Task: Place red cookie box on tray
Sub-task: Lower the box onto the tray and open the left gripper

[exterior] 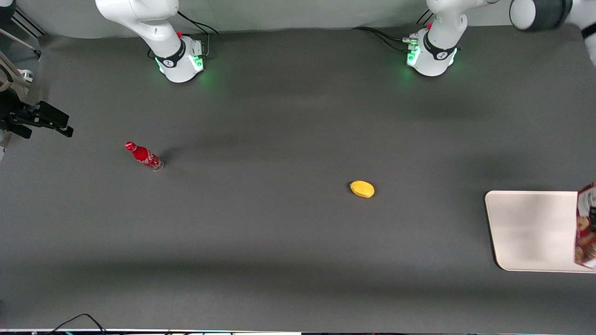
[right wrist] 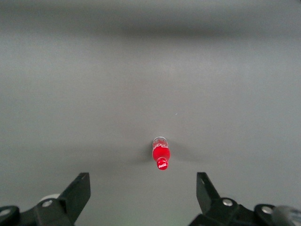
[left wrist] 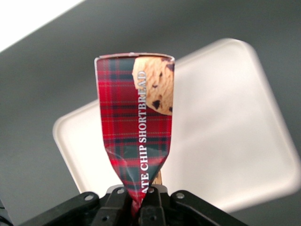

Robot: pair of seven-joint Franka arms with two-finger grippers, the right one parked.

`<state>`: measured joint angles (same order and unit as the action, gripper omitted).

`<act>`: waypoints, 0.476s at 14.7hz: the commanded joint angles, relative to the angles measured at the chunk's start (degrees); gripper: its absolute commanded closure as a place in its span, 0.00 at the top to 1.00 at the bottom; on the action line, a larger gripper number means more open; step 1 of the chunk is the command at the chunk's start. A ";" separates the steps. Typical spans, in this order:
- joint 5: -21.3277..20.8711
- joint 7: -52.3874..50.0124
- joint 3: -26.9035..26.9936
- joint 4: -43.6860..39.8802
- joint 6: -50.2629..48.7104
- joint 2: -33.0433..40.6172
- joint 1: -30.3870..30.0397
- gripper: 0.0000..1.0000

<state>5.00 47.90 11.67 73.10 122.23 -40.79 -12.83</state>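
**Q:** State the position of the red cookie box [left wrist: 135, 136] and the condition of the hand [left wrist: 139, 200].

**A:** The hand is pinching one end of the red cookie box, fingers pressed in on the carton. The carton hangs in the air over the tray [left wrist: 225, 141]. In the front view both sit at the right edge of the frame, the box [exterior: 585, 228] over the tray's [exterior: 531, 230] cut-off end.

**Q:** Handling properties?

**A:** Judged light and thin-walled. The cardboard is visibly creased and narrowed where the fingers bite, so it is soft under load. A hold at mid-length on the long flat faces would likely deform it less. An end hold may let it swing.

**Q:** Surface and surroundings?

**A:** The desk [exterior: 279, 242] carries a dark grey matte covering. A small red bottle [exterior: 143, 156] stands at centre left of the front view, a yellow fruit-like object [exterior: 362, 189] right of centre. Both lie well apart from the tray. The tray is bare, flat and low-rimmed.
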 commanded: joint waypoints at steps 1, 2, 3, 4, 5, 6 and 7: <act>5.01 -3.67 0.99 -9.88 6.88 -9.90 -2.90 0.00; 5.02 -5.78 0.99 -12.17 6.88 -11.84 -4.21 0.00; 5.10 -6.67 0.99 -12.89 7.57 -13.25 -5.18 0.00; 5.37 -8.60 0.99 -13.50 7.58 -14.57 -6.14 0.00; 5.46 -12.27 0.99 -14.03 7.41 -15.46 -6.67 0.00; 5.46 -14.13 0.99 -14.21 7.49 -16.16 -7.11 0.00; 5.46 -14.50 0.99 -14.73 7.41 -16.86 -7.21 0.00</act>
<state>9.78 38.02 12.29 63.05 130.50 -54.43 -19.30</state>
